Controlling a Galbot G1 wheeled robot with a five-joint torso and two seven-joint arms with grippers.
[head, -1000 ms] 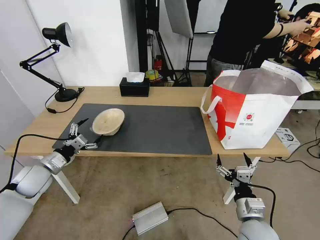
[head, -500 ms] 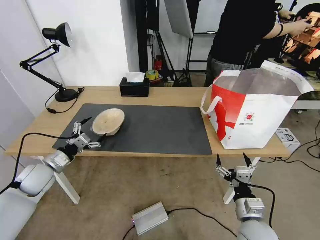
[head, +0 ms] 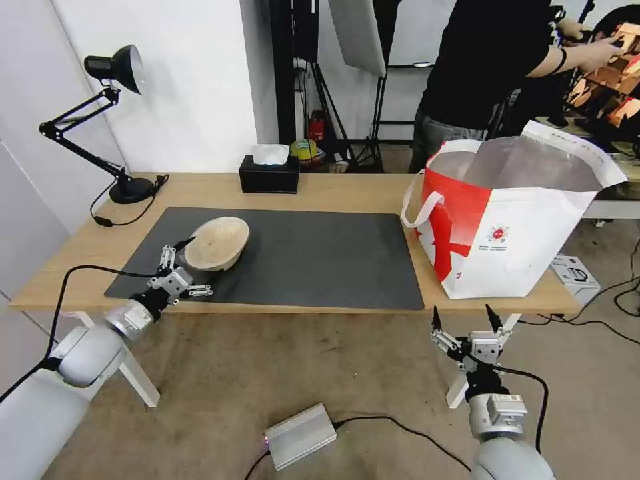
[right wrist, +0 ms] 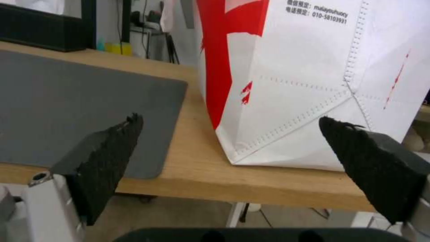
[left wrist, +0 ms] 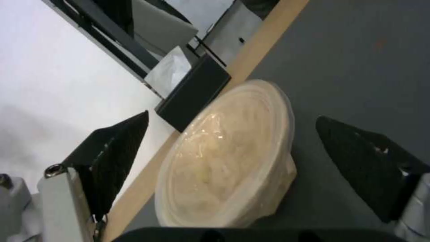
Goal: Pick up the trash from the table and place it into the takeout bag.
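Left gripper (head: 193, 264) closer to the beige bowl (head: 217, 243) than a second ago, fingers spread wide.

Now straddling the bowl's near rim, without touching; bowl unmoved on the dark mat (head: 313, 257) at the table (head: 333, 190)'s left. Right gripper (head: 465, 319) parked wide below the table edge, near the takeout bag (head: 527, 233).

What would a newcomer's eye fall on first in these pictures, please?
Likely the large red-and-white takeout bag with silver foil lining, standing open at the right end of the long light-wood table. Next, the beige shallow bowl tilted on the dark grey mat, with the open left claw reaching around it.
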